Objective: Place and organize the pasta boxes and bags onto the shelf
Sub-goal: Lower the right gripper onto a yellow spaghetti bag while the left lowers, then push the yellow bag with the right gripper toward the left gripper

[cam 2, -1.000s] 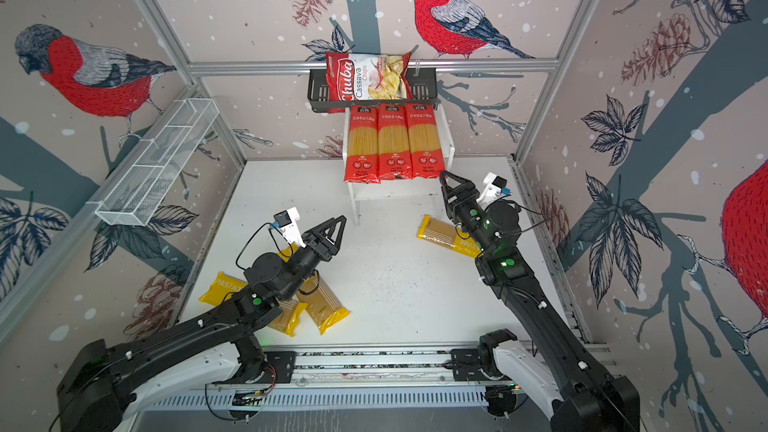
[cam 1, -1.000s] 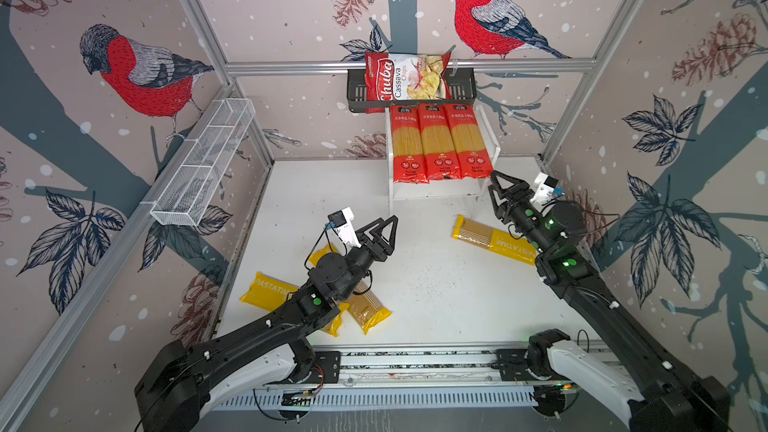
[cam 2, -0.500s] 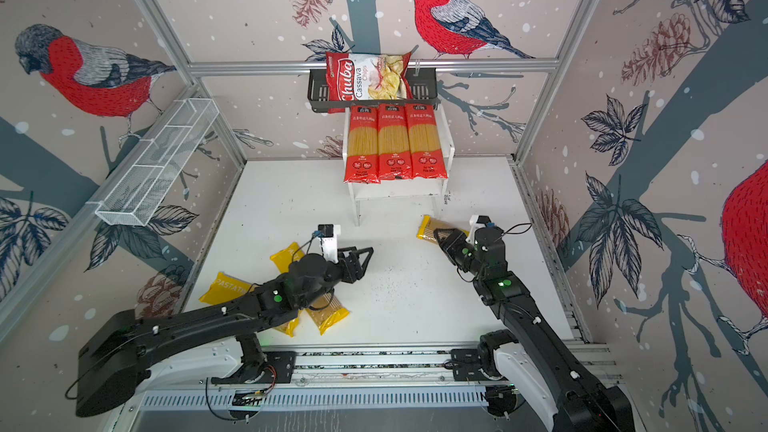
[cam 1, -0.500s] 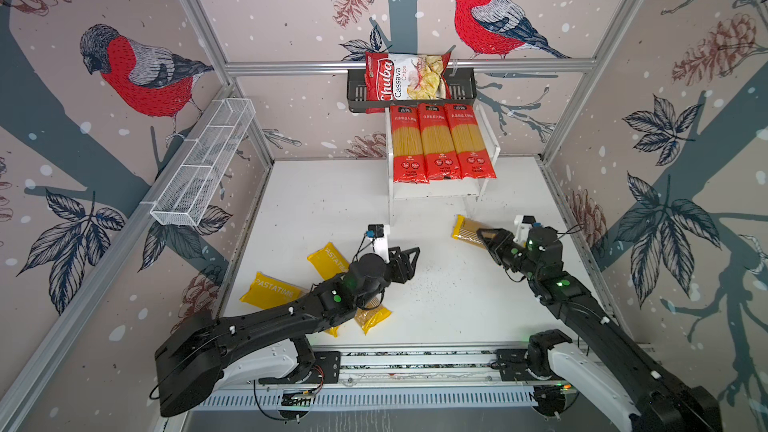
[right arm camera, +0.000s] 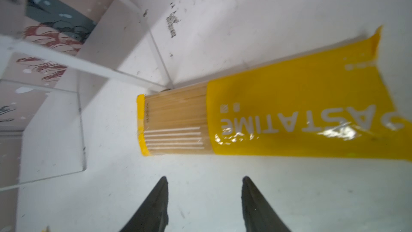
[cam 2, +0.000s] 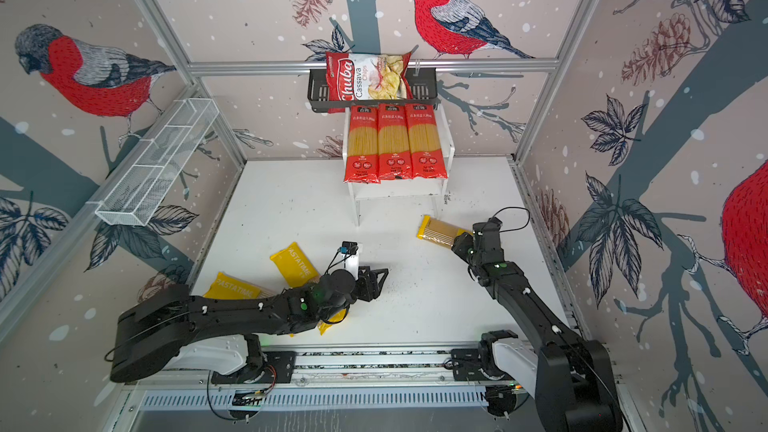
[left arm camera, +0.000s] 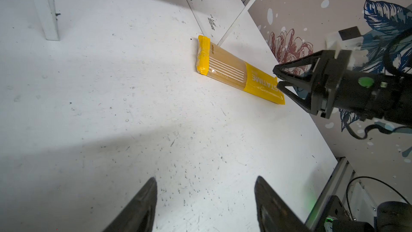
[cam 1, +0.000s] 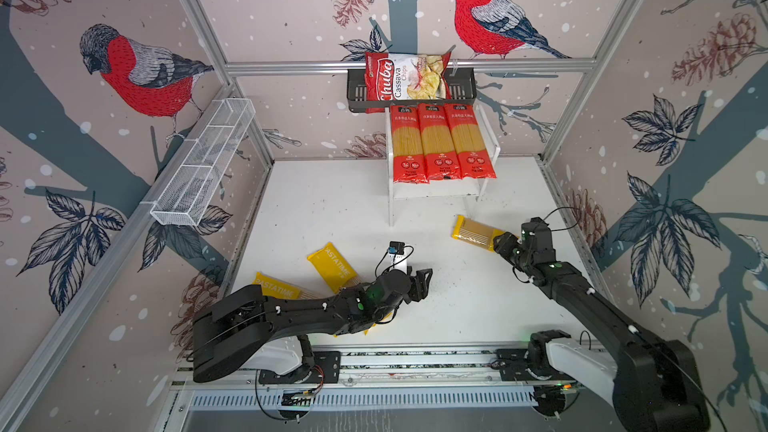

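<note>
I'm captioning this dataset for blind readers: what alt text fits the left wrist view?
A yellow PASTATIME spaghetti pack lies flat on the white table, with the right gripper open at its labelled end. The left gripper is open over bare table, and a white shelf leg stands farther off.

Yellow packs (cam 1: 332, 267) read "PASTATIME"; the red-and-white bag (cam 1: 405, 81) reads "Chuba Cassava Chips".
</note>
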Tool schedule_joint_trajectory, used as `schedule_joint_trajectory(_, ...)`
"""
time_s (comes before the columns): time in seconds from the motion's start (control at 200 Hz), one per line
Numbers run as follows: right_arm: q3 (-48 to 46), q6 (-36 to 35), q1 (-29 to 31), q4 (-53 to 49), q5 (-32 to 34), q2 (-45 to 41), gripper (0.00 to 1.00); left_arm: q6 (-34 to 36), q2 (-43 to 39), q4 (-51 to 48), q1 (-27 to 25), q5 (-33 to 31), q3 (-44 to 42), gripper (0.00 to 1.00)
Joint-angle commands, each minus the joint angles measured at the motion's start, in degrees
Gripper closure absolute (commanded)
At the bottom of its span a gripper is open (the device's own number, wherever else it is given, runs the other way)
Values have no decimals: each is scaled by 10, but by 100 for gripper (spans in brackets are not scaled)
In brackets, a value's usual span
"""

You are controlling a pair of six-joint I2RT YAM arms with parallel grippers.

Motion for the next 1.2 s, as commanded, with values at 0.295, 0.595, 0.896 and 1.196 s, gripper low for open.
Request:
schedule_joint_trajectory(0.295, 29, -47, -107, 42, 0, 119, 44, 2, -25, 1, -3, -33, -10, 30)
schedule_joint_trajectory(0.595, -47, 3, -78, 70, -70, 102, 46, 7, -13, 15, -3, -28, -9, 30)
schedule_joint_trajectory(0.896, -112, 56, 30, 32, -52, -1, 46, 9, -18, 24, -3, -31, -8, 30)
schedule_joint_trajectory(1.196, -2, 4, -42, 14, 3, 13, 42, -6, 6, 49, -3, -8, -5, 30)
